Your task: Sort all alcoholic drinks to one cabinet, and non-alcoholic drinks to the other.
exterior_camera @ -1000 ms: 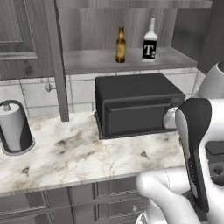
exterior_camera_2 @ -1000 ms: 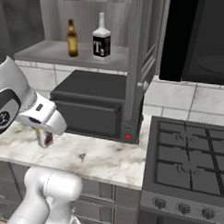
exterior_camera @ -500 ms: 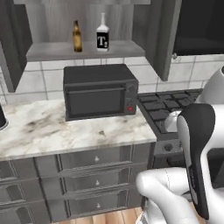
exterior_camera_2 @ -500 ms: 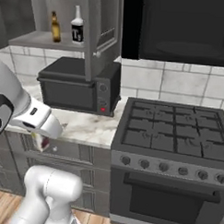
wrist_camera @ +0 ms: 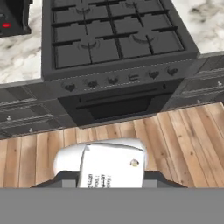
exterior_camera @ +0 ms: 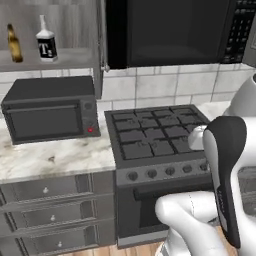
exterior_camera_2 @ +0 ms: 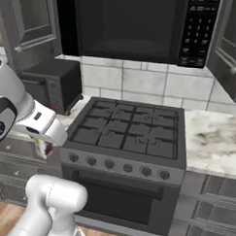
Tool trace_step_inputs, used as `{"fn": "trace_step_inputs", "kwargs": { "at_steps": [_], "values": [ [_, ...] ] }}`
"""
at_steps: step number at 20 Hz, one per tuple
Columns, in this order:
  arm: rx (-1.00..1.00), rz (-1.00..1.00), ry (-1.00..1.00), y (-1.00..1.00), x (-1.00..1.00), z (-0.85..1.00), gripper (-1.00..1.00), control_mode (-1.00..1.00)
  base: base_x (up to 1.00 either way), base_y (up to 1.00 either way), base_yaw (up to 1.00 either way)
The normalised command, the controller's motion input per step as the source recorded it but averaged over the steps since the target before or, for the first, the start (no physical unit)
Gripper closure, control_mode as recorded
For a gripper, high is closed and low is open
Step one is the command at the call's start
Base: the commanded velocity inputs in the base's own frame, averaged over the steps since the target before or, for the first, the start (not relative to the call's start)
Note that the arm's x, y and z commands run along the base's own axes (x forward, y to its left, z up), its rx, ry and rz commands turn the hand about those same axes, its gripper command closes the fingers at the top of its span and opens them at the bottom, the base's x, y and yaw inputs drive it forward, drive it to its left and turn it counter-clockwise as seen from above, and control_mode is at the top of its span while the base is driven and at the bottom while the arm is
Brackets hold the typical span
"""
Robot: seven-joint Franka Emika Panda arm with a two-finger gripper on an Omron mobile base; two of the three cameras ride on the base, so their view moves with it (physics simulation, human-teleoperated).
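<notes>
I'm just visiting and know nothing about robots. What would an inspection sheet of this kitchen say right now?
Surface: marbled counter on both sides of the black stove.
Job's things: brown beer bottle and clear bottle with black label upright, side by side on the open cabinet shelf.
Clutter: toaster oven on the counter.
Grippers: gripper shut on a white carton, held above the wooden floor.
Cables: nothing seen.
Surroundings: built-in microwave above the stove, grey drawers, tiled wall.
</notes>
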Motion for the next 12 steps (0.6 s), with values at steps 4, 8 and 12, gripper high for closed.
{"fn": "trace_step_inputs", "kwargs": {
  "at_steps": [4,8,12],
  "values": [
    [0.0,0.0,0.0,0.0,0.0,0.0,1.0,1.0,0.0,-1.0,0.0],
    [0.0,0.0,0.0,0.0,0.0,0.0,1.0,1.0,0.0,-1.0,0.0],
    [0.0,0.0,0.0,0.0,0.0,0.0,1.0,1.0,0.0,-1.0,0.0]
  ]
}}
